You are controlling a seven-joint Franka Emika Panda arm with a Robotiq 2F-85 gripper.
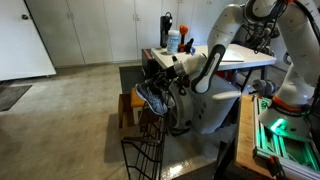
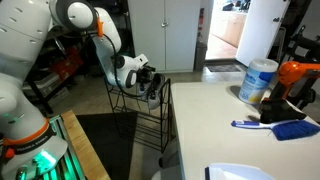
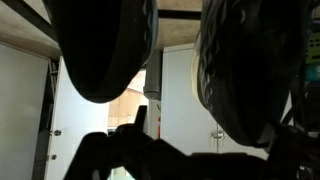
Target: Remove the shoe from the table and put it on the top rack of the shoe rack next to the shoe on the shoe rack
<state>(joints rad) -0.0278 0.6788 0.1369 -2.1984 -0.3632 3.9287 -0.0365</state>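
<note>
Two dark sneakers sit side by side on the top tier of the wire shoe rack (image 1: pixel 143 152), which also shows in an exterior view (image 2: pixel 140 125). One shoe (image 1: pixel 150 97) shows a pale sole, and the pair (image 2: pixel 156 86) is a dark clump. In the wrist view they fill the top as a left shoe (image 3: pixel 100 50) and a right shoe (image 3: pixel 250 70), with a bright gap between them. My gripper (image 1: pixel 166 78) (image 2: pixel 142 72) hangs right beside them; its fingers (image 3: pixel 205 150) are dark silhouettes, spread, with nothing between. I cannot tell which shoe came from the table (image 2: pixel 230 140).
The white table (image 1: pixel 245 57) carries a white and blue bottle (image 1: pixel 175 40) (image 2: pixel 258 80), an orange-black object (image 2: pixel 300 78) and a blue brush (image 2: pixel 275 127). A low wooden stool (image 1: pixel 125 106) stands beside the rack. White cabinets line the back wall.
</note>
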